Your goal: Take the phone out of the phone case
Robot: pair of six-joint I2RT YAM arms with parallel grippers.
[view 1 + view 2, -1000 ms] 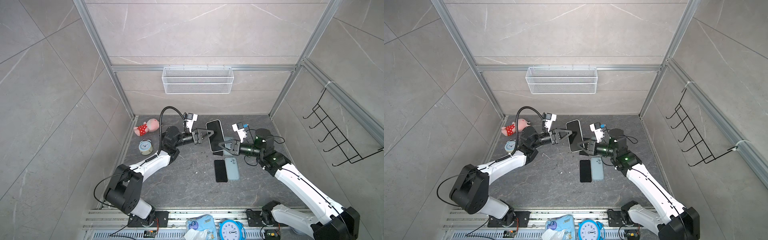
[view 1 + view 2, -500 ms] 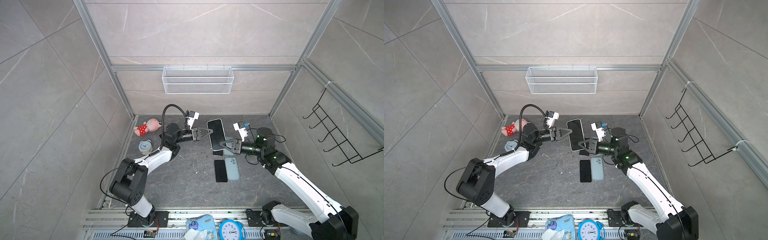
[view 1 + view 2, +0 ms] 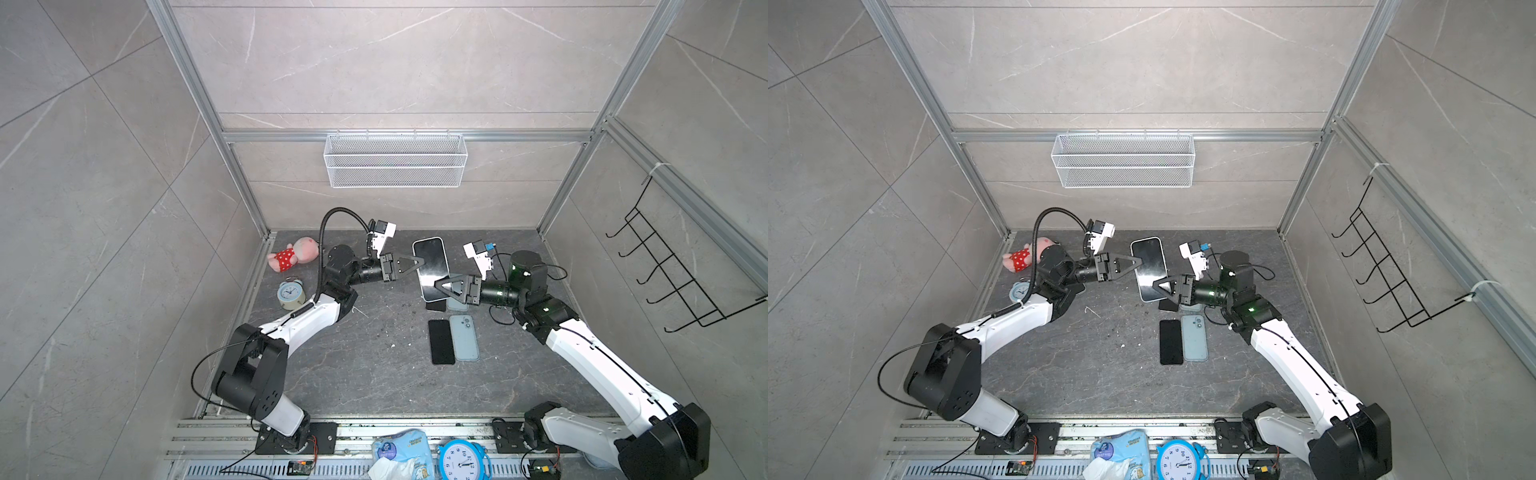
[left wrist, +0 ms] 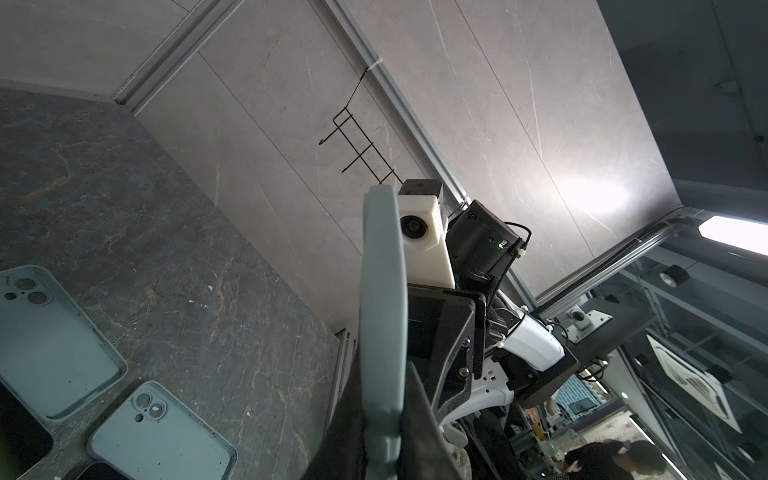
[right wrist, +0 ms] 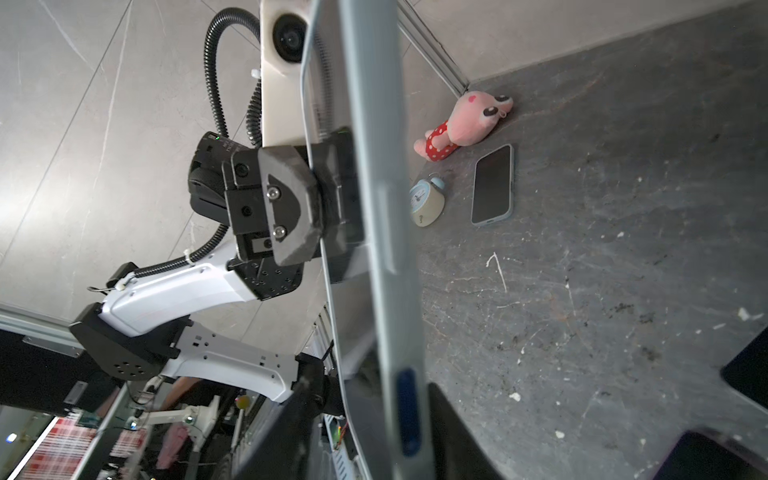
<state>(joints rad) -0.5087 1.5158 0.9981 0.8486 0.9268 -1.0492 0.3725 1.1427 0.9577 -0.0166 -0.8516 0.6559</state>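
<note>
Phone (image 3: 432,262) in phone case (image 4: 382,291), left jaws pinching it, right jaws unclear, spare case (image 3: 464,338) nearby

Cased phone (image 3: 432,257) mid-air between left gripper (image 3: 420,262) and right gripper (image 3: 437,285). On floor (image 3: 374,374) in front, bare phone (image 3: 441,341) just left of empty case (image 3: 464,337).

plush toy (image 3: 293,254): pink, red white-dotted dress | phone case (image 4: 382,311): pale blue | basket (image 3: 395,162): white
</note>
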